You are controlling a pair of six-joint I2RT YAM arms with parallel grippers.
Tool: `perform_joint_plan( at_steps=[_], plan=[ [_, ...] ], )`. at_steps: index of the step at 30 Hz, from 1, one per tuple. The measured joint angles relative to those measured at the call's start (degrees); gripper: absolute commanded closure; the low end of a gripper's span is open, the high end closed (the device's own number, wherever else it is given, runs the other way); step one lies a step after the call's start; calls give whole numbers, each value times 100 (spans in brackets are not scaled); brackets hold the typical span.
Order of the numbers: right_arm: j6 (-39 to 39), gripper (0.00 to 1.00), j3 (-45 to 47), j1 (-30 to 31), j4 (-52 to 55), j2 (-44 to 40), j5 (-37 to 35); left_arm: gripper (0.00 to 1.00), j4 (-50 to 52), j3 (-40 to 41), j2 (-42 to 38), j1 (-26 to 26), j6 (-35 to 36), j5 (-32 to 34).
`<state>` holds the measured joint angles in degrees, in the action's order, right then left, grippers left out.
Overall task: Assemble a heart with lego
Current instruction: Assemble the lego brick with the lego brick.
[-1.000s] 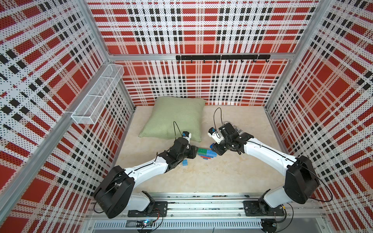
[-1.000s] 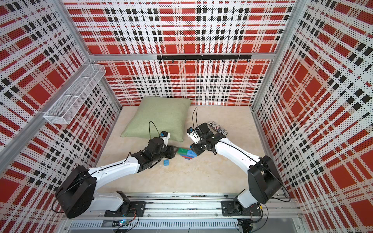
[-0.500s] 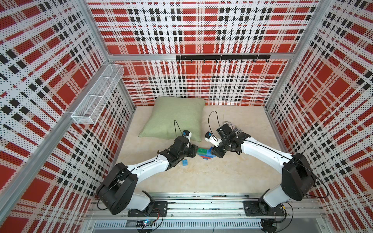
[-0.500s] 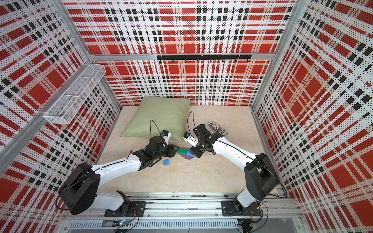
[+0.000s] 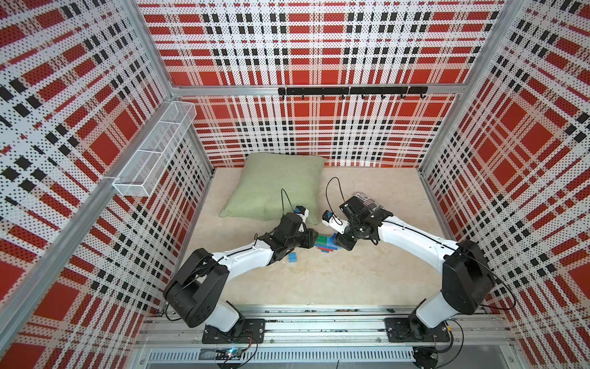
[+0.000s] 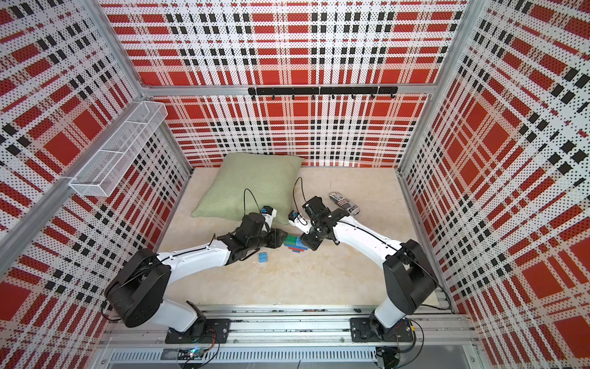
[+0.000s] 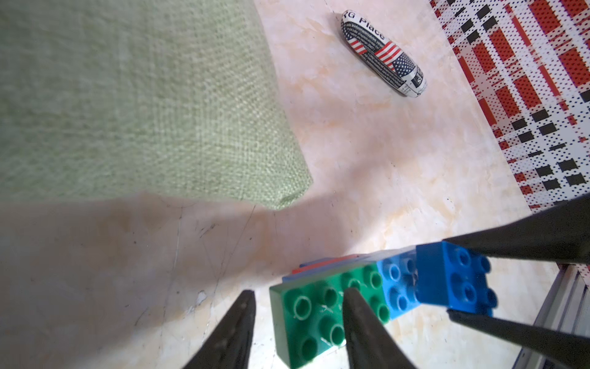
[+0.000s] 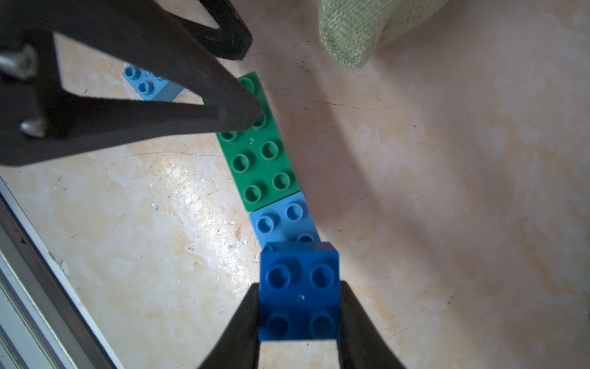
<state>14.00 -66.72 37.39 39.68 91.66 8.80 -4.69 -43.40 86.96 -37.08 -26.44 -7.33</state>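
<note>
Marbled tabletop (image 5: 319,281), heart (image 5: 325,244) (image 6: 294,243) mid-frame in both top views. My right claw (image 8: 298,287) clamps a dark blue brick (image 8: 298,306) over its end; left claw (image 7: 298,291), half-open, hovers at the green brick (image 7: 306,306). Misaligned studs could skid it.

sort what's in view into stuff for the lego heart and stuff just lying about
For the job:
dark blue brick, clamped in the right jaws
green brick, with a light blue brick butted against it
red brick, only its edge showing
loose light blue brick

Lying about:
green pillow
flag-print pouch
wire basket on the wall
</note>
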Motion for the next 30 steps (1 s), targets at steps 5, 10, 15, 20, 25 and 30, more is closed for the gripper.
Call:
perform_joint_plan(
  at_steps=[5, 10, 15, 20, 25, 30],
  plan=[
    [-17, 63, 0, 66, -11, 61, -2, 51, -39, -120, 184, -2, 37, -4],
    [-70, 63, 2, 151, -33, 61, 4, 51, -87, -186, 317, -9, 98, -22],
    [-136, 62, 28, 162, -48, 35, -138, 51, -131, -210, 400, -11, 142, -20],
    [-118, 60, 105, 146, -7, -85, -389, 51, -131, -286, 474, -20, 219, -15],
    [-76, 62, 101, 146, 74, -37, -422, 51, -133, -407, 605, -35, 302, -24],
    [-103, 61, 101, 155, 76, -33, -317, 51, -133, -461, 623, -63, 365, -20]
  ],
)
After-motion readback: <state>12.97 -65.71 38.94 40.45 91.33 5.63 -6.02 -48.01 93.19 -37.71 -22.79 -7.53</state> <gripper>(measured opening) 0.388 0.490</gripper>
